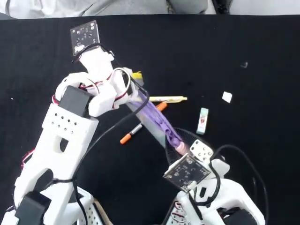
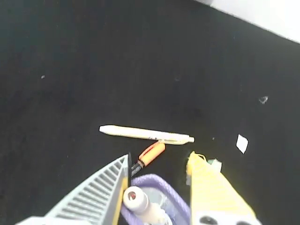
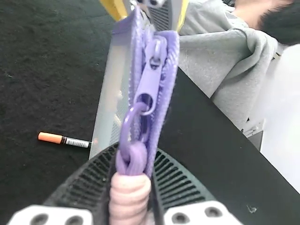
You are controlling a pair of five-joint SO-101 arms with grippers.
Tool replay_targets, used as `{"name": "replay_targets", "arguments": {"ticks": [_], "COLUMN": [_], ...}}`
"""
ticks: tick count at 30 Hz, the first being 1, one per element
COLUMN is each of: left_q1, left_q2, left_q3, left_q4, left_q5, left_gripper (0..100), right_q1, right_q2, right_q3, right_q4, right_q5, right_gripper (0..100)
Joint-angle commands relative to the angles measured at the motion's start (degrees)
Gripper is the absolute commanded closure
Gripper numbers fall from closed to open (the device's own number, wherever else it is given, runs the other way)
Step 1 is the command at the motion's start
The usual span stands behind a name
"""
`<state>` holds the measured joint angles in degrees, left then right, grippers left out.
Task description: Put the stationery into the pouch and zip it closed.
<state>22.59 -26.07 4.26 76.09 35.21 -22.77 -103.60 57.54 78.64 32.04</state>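
Mid-frame at pouch (image 1: 154, 117) ends: left gripper (image 1: 133, 89) part open around upper, right gripper (image 3: 138, 159) clamped on lower. Inside pouch, a white tube (image 2: 137, 200); outside, pen (image 1: 166, 99) and marker (image 1: 131, 133).

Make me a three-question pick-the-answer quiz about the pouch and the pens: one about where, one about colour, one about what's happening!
1. Where is the cream pen?
A. On the table
B. Inside the pouch
C. In a gripper

2. What colour is the pouch?
A. Green
B. Purple
C. Red

3. How is the pouch held?
A. Lying flat
B. By the right gripper alone
C. In a person's hand

Answers:
1. A: it lies on the black table beside the pouch.
2. B: its fabric is purple.
3. B: the left gripper is part open around one end and the right gripper grips the pink strap on the zip.
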Motion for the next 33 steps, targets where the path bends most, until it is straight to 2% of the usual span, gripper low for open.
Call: {"name": "replay_targets", "arguments": {"ticks": [1,7,11,16,23,25,28,33], "left_q1": [5.14,12.35,15.96,12.26,0.40,1.54,7.25,9.80], "left_q2": [-0.26,-0.26,-0.26,-0.26,-4.92,-8.35,-12.31,-14.77], "left_q3": [-4.70,-5.67,-5.85,-5.85,-11.12,-11.91,-8.75,3.12], "left_q4": [2.55,2.02,2.11,3.16,7.65,7.65,7.38,-1.85], "left_q5": [0.70,6.51,6.42,6.42,6.68,6.68,6.42,6.33], "left_gripper": [79,79,79,79,79,79,79,79], "right_q1": [-0.88,-0.88,-0.88,-0.88,-0.79,-0.79,-0.70,-0.53], "right_q2": [-5.23,-5.23,-5.23,-5.23,-5.23,-5.23,-5.23,-5.23], "right_q3": [0.84,1.01,1.01,1.01,1.36,1.36,1.98,3.21], "right_q4": [-0.09,-0.18,-0.18,-0.18,-0.26,-0.62,-1.41,-2.29], "right_q5": [0.00,0.18,0.35,0.44,0.44,0.35,0.09,0.09], "right_gripper": [98.7,98.7,98.7,98.7,98.7,98.7,98.7,98.7]}}
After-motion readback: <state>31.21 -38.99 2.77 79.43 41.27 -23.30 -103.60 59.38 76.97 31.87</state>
